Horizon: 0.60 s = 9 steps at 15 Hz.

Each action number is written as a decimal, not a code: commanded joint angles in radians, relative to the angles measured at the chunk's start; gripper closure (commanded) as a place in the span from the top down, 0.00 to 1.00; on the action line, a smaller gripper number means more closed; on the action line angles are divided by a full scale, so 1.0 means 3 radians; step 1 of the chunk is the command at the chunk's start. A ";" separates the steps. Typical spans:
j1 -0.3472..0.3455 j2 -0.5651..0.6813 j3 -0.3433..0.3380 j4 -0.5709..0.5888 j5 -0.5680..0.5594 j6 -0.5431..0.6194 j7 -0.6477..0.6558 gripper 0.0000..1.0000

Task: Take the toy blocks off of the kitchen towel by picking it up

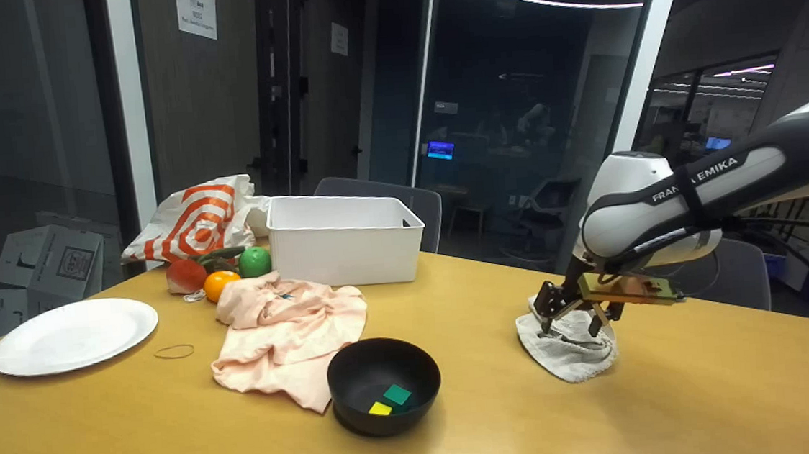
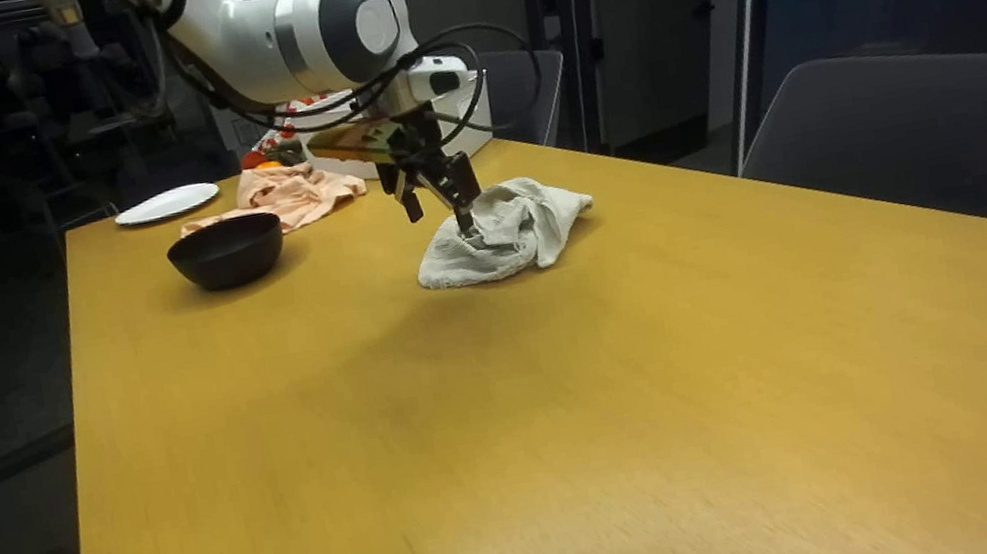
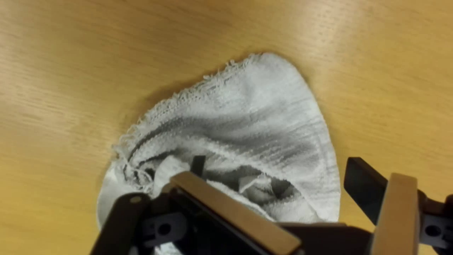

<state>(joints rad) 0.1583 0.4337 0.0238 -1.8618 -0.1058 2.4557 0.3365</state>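
Observation:
The kitchen towel is a crumpled grey-white cloth (image 1: 566,355) lying bunched on the table; it also shows in an exterior view (image 2: 489,252) and the wrist view (image 3: 269,117). My gripper (image 1: 571,329) is low over it, fingers pointing down; it also shows in an exterior view (image 2: 443,220) and the wrist view (image 3: 276,166). It is open. One fingertip is among the towel's folds; the other is beyond its edge, over bare table. A green block (image 1: 397,394) and a yellow block (image 1: 380,408) lie in the black bowl (image 1: 344,383). I see no block on the towel; its folds may hide some.
A pink cloth (image 1: 290,330) lies beside the bowl, with a white bin (image 1: 341,250) behind it. Toy fruit, including an orange (image 1: 220,285), and a Target bag (image 1: 195,222) stand further back. A white plate (image 1: 74,336) is near the table's end.

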 commanded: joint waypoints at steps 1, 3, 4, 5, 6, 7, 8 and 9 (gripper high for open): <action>0.0040 0.0068 -0.0012 -0.0070 0.0002 0.0100 -0.0078 1.00; 0.0095 0.0125 -0.0049 -0.0091 -0.0078 0.0197 -0.0039 1.00; 0.0125 0.0154 -0.0074 -0.0094 -0.0132 0.0260 -0.0019 0.99; 0.0153 0.0176 -0.0098 -0.0100 -0.0176 0.0311 -0.0013 1.00; 0.0193 0.0192 -0.0135 -0.0108 -0.0252 0.0372 0.0013 1.00; 0.0229 0.0210 -0.0172 -0.0119 -0.0332 0.0446 0.0029 1.00; 0.0295 0.0231 -0.0245 -0.0126 -0.0466 0.0500 0.0075 1.00; 0.0392 0.0246 -0.0360 -0.0140 -0.0662 0.0568 0.0167 1.00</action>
<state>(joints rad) 0.2090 0.5032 -0.0104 -1.8909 -0.1980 2.5617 0.3352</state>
